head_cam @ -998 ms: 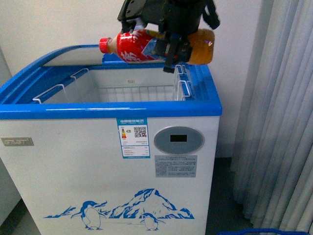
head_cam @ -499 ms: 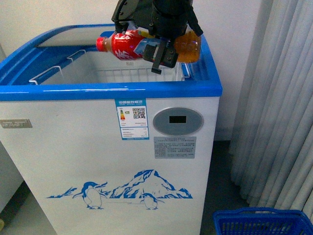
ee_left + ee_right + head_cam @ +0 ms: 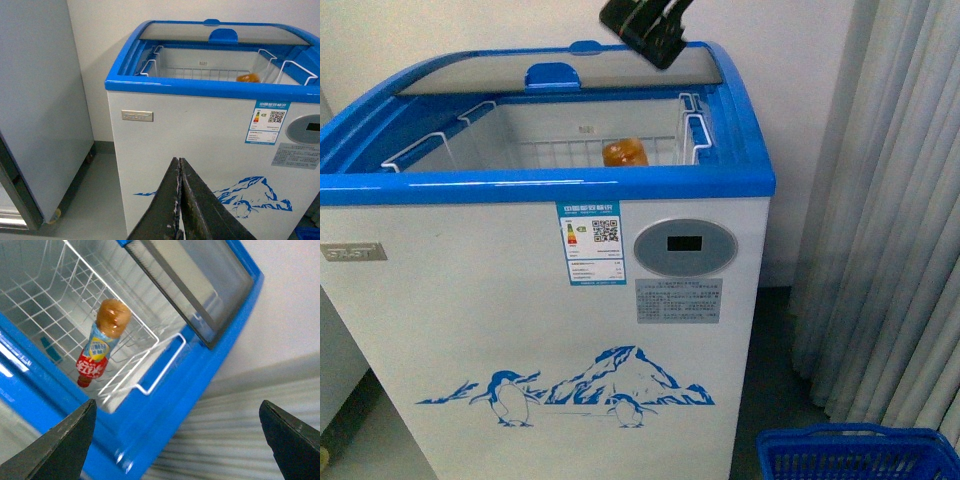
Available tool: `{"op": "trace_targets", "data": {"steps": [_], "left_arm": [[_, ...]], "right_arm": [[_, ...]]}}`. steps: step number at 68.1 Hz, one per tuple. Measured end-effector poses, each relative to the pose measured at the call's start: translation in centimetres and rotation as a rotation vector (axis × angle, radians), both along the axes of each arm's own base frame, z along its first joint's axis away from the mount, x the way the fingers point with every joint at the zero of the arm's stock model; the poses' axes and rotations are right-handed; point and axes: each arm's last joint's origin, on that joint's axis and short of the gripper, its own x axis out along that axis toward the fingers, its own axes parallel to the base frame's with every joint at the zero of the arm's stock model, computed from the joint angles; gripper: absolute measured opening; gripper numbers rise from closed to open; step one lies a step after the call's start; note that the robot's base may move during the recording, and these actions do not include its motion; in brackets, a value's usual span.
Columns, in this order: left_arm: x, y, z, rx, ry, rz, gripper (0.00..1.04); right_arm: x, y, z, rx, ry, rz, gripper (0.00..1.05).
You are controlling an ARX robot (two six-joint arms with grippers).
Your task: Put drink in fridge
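Your right gripper (image 3: 177, 440) is spread wide and empty above the fridge's (image 3: 550, 330) right rear corner, while your left gripper (image 3: 180, 200) is pressed closed, low before the front. The drink (image 3: 102, 342) lies in the wire basket (image 3: 75, 305) near the right edge, so placing looks done. Only the sliding glass lid (image 3: 550, 70) is left open, with clear room above.

Chest fridge (image 3: 550, 290) with blue rim, front lid slid back, penguin-and-mountain print on front. Amber base of drink (image 3: 625, 153) showing inside wire basket (image 3: 570, 150), below and slightly left of right gripper (image 3: 645, 28). Gripper raised above rear lid, carrying nothing; opening not discernible.
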Motion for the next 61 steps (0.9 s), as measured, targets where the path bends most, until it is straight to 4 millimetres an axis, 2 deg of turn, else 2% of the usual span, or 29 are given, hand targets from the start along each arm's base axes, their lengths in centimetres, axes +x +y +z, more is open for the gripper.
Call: {"op": "trace_targets", "data": {"steps": [1,8,9,10,14,25,26,28,36,40,50,51,61], "left_arm": [[0.0,0.0,0.0,0.000,0.000,0.000,0.03],[0.0,0.0,0.0,0.000,0.000,0.000,0.03],[0.0,0.0,0.0,0.000,0.000,0.000,0.03],[0.0,0.0,0.0,0.000,0.000,0.000,0.03],[0.0,0.0,0.0,0.000,0.000,0.000,0.03],[0.0,0.0,0.0,0.000,0.000,0.000,0.03],[0.0,0.0,0.0,0.000,0.000,0.000,0.03],[0.0,0.0,0.0,0.000,0.000,0.000,0.03],[0.0,0.0,0.0,0.000,0.001,0.000,0.03],[0.0,0.0,0.0,0.000,0.000,0.000,0.03],[0.0,0.0,0.0,0.000,0.000,0.000,0.03],[0.0,0.0,0.0,0.000,0.000,0.000,0.03],[0.0,0.0,0.0,0.000,0.000,0.000,0.03]], "right_arm": [[-0.3,-0.2,0.6,0.006,-0.013,-0.001,0.97],[-6.6,-4.1,2.3,0.189,0.091,-0.118,0.97],[-8.1,-5.1,2.6,0.222,0.114,-0.151,0.97],[-8.4,-5.3,2.6,0.231,0.120,-0.159,0.97],[-12.5,-7.5,3.0,0.345,0.177,-0.248,0.97],[-24.7,-12.1,2.9,0.588,0.286,-0.436,0.97],[-25.7,-12.4,2.9,0.598,0.274,-0.441,0.97],[-27.7,-13.1,2.5,0.638,0.117,-0.418,0.91],[-31.0,-14.8,0.2,0.767,-0.296,-0.261,0.72],[-31.8,-15.4,-1.3,0.786,-0.413,-0.220,0.61],[-30.5,-15.6,-6.9,0.735,-0.368,-0.234,0.37],[-30.4,-15.6,-8.0,0.726,-0.350,-0.229,0.31],[-30.3,-16.7,-10.8,0.718,-0.345,-0.225,0.05]]}}
